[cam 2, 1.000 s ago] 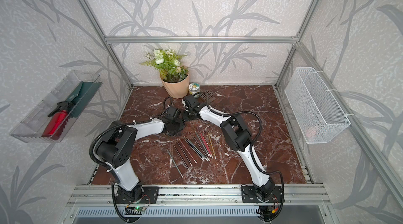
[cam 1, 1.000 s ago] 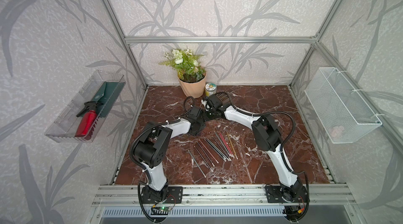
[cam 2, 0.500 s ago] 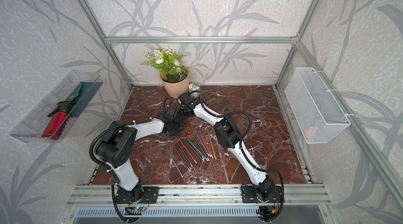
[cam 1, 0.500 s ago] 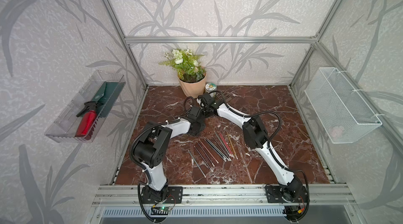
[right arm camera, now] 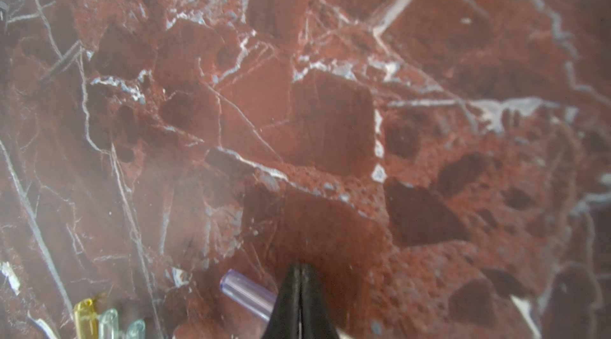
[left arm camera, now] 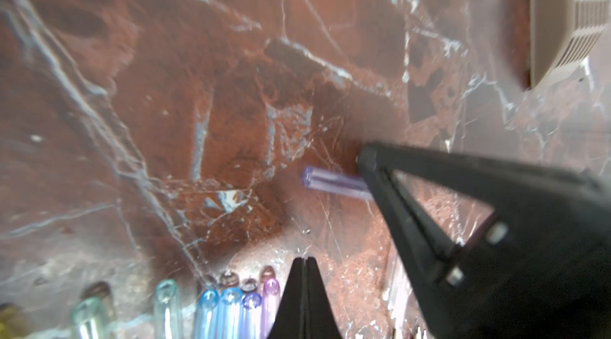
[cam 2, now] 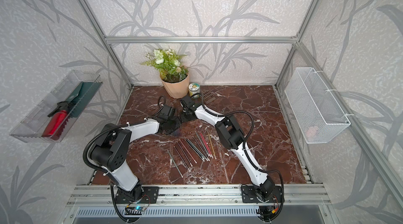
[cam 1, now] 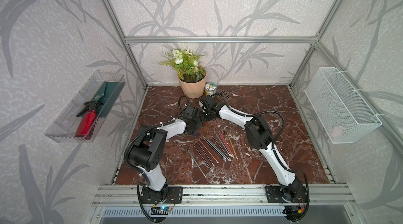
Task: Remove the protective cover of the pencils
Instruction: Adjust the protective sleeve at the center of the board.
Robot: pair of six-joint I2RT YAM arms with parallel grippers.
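At right claw [right arm camera: 299, 268] tip, purple cap [right arm camera: 246, 294]

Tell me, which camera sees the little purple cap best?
The left wrist view: the purple cap sticks out from the shut right gripper, nearly its whole length clear. The right wrist view shows the cap too, partly behind the jaws. In both top views it cannot be made out.

Pencils [cam 1: 212, 146]: grey, red, yellow; flat in fanned row on table [cam 1: 261, 107]. Caps [left arm camera: 228, 307]: translucent blue, purple, clear; bunched side by side. Single purple cap [left arm camera: 334, 183] apart.
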